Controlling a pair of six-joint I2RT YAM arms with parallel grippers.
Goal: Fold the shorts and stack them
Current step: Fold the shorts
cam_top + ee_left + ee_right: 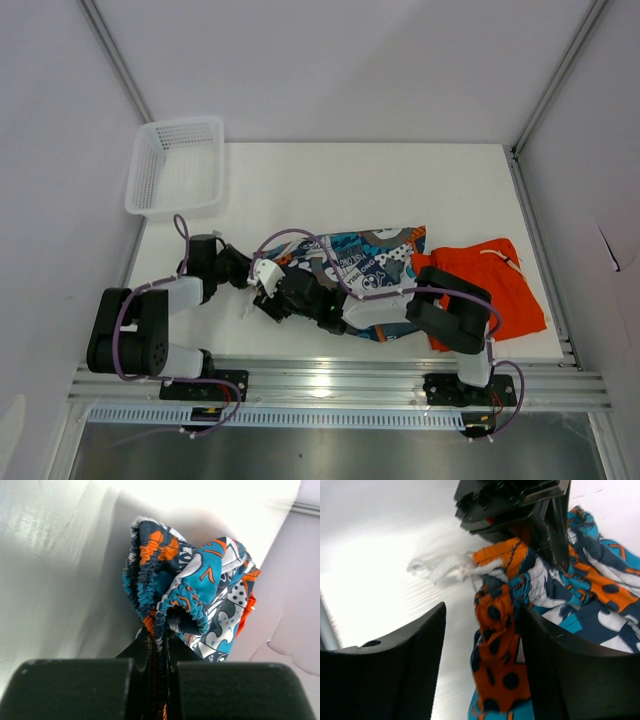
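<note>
The patterned shorts [375,250] lie spread across the middle of the table, with their left end bunched up. My left gripper [262,278] is shut on their gathered waistband [165,605], and the fabric is pinched between the fingers of the left gripper [159,640]. Right beside it, my right gripper [282,300] stands open. An orange, dark-spotted fold of the same shorts [502,645] hangs between its fingers against the right finger [555,665], with a gap to the left finger [405,665]. The plain orange shorts [490,285] lie crumpled at the right, by the right arm.
A white mesh basket [175,165] stands at the back left corner of the white table [400,180]. A white tuft of cord [440,567] lies on the table next to the left gripper [512,505]. Grey walls close in on three sides.
</note>
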